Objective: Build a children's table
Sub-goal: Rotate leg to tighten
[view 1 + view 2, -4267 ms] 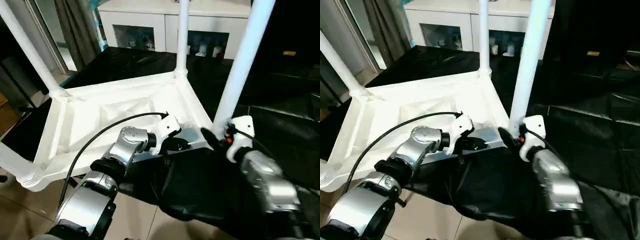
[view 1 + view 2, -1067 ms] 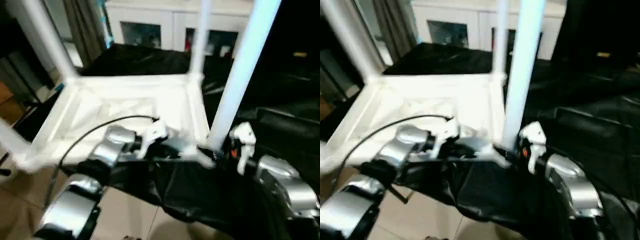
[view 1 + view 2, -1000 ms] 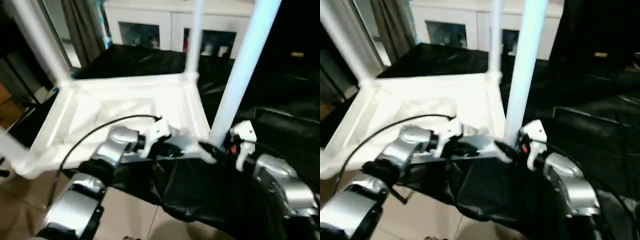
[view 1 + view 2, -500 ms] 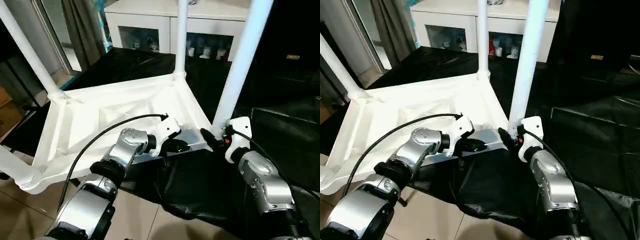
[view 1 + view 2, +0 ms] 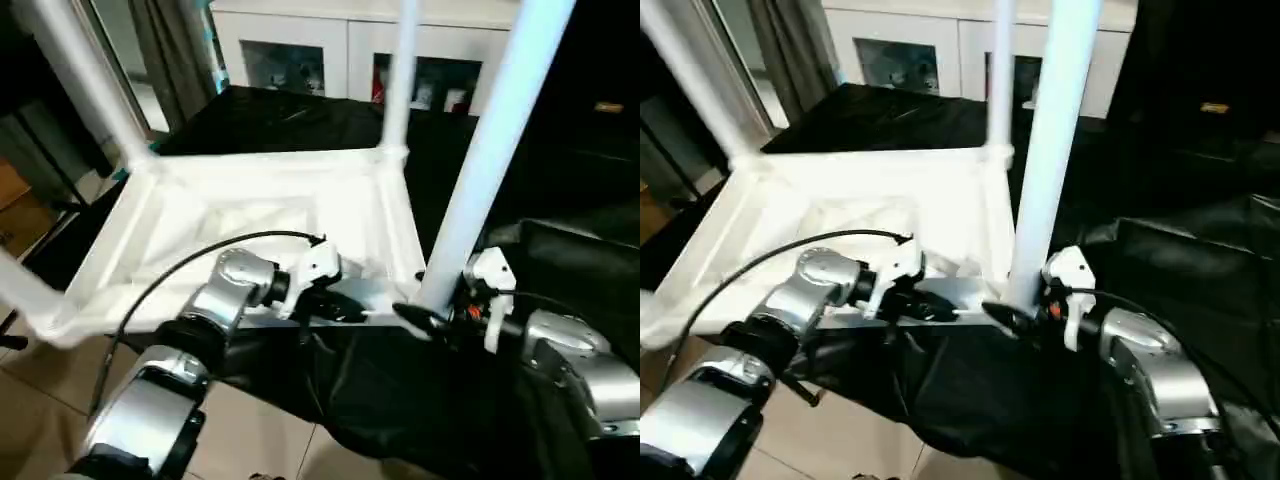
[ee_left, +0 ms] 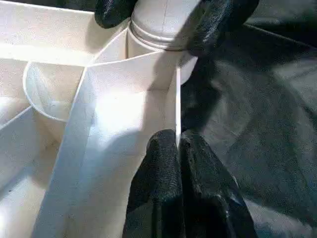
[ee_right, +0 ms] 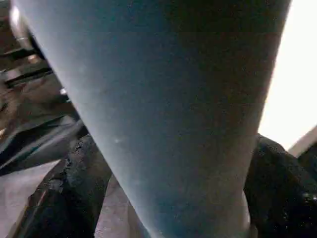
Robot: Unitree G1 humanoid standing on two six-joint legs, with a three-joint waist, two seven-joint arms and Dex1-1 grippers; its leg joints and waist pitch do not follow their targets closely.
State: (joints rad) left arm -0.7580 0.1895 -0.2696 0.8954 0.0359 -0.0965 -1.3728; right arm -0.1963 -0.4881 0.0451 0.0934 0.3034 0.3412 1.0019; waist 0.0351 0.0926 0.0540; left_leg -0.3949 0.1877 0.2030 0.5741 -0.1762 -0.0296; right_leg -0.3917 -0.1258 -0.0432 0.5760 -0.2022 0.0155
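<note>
Nearest, on the black-draped desk [image 5: 560,190]: left end effector [image 6: 178,148] clenched on the thin near rim of the upturned all-white plastic children's table [image 5: 250,215]. At its near right corner, right end effector [image 7: 163,208] spread either side of the long white round tube leg [image 5: 490,140], grip unclear. Farther back, three more legs upright in corner sockets. Beyond, white glass-doored cabinet [image 5: 340,50].

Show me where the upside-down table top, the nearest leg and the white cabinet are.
table top [image 5: 270,195]: left eye view, on its ribbed underside.
nearest leg [image 5: 490,150]: left eye view, on the middle of the tube.
white cabinet [image 5: 925,30]: right eye view, on the frame above its glass door.
</note>
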